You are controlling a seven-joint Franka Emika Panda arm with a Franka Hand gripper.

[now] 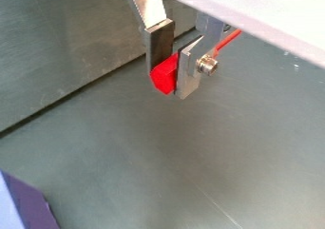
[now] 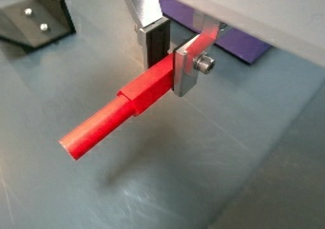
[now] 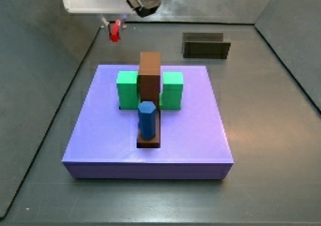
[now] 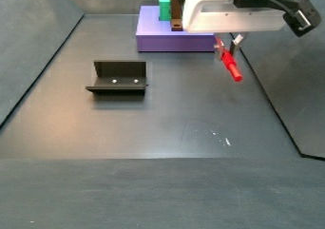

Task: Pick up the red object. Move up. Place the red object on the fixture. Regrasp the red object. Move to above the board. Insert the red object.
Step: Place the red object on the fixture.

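Note:
My gripper (image 2: 174,66) is shut on the red object (image 2: 114,119), a red peg that sticks out sideways from between the fingers. In a side view the gripper (image 4: 226,45) holds the peg (image 4: 233,64) in the air above the grey floor, just beside the board (image 4: 159,38). The peg also shows in a wrist view (image 1: 162,78) and in a side view (image 3: 114,30). The fixture (image 4: 118,78) stands on the floor away from the gripper, and it also shows in a side view (image 3: 206,46) and a wrist view (image 2: 32,19).
The purple board (image 3: 189,136) carries green blocks (image 3: 127,89), a long brown bar (image 3: 149,75) and a blue peg (image 3: 146,119). The grey tray walls rise around the floor. A corner of the board shows in a wrist view (image 1: 19,209).

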